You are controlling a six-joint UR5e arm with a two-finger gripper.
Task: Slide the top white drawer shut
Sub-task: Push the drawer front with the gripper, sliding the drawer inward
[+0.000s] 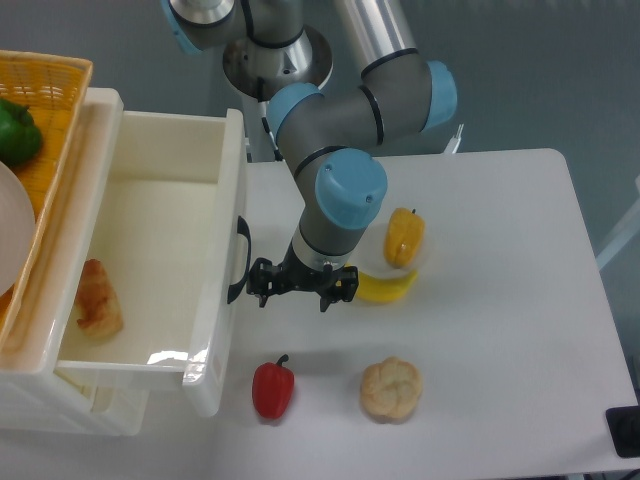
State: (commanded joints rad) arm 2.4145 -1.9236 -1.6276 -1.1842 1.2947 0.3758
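The gripper [287,291] hangs well above the table [500,300], its dark fingers spread apart with nothing between them, and its left fingertip sits right at the black curved handle [238,258] on the front of the top white drawer [222,240]; whether it actually touches the handle I cannot tell from here. The drawer is partway out of the cabinet, its front panel running from the back edge of the table down toward the near corner, and inside on its glossy floor lies a piece of bread [97,297] close to the left wall. Just right of the gripper, beside the arm's blue-capped wrist [350,190], a yellow pepper [404,236] stands above a yellow banana [385,288]. Nearer the front of the table a red pepper [272,387] lies just beside the drawer's lower corner, and a round bread roll [390,388] sits to its right. On top of the cabinet at far left, a yellow woven basket [55,100] holds a green pepper [18,132].
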